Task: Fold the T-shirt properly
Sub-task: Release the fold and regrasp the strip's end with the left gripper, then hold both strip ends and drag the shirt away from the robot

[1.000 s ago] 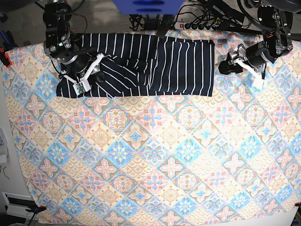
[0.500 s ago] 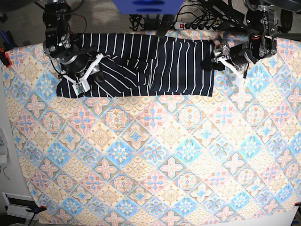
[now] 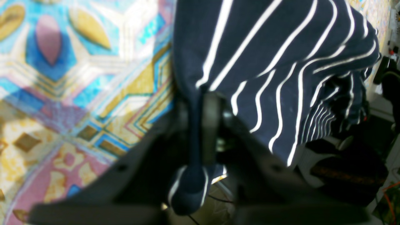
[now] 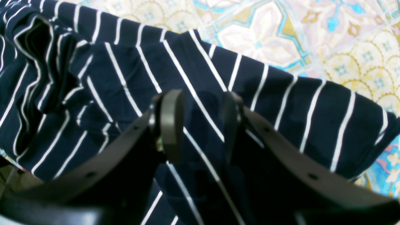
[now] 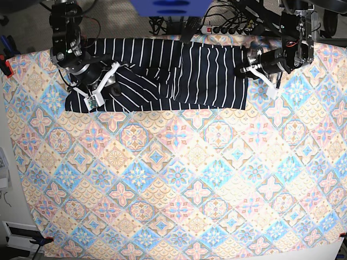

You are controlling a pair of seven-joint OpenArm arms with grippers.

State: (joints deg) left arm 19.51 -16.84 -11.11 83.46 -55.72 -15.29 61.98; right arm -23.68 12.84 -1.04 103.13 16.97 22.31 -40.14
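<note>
The T-shirt (image 5: 162,73), dark navy with thin white stripes, lies spread along the far edge of the patterned tablecloth (image 5: 179,179), stretched sideways between my two arms. In the base view its right portion lies fairly flat, while the left portion is bunched into diagonal folds.

My left gripper (image 3: 200,103) sits at the shirt's right edge in the base view (image 5: 250,64). Its jaws are pressed together on a pinch of the striped cloth: in the left wrist view a thin fold of navy fabric runs between the fingers (image 3: 211,125) and bulges out below them. The edge of the shirt beside the grip lies against the tablecloth (image 3: 78,78).

My right gripper (image 4: 198,125) is over the bunched left end of the shirt (image 4: 281,103), seen in the base view at (image 5: 103,86). Its jaws stand partly apart, with striped cloth showing in the gap between the fingers (image 4: 170,122). I cannot tell whether they press on that cloth or merely rest above it. Deep creases lie to the left of this gripper in the right wrist view.
</note>
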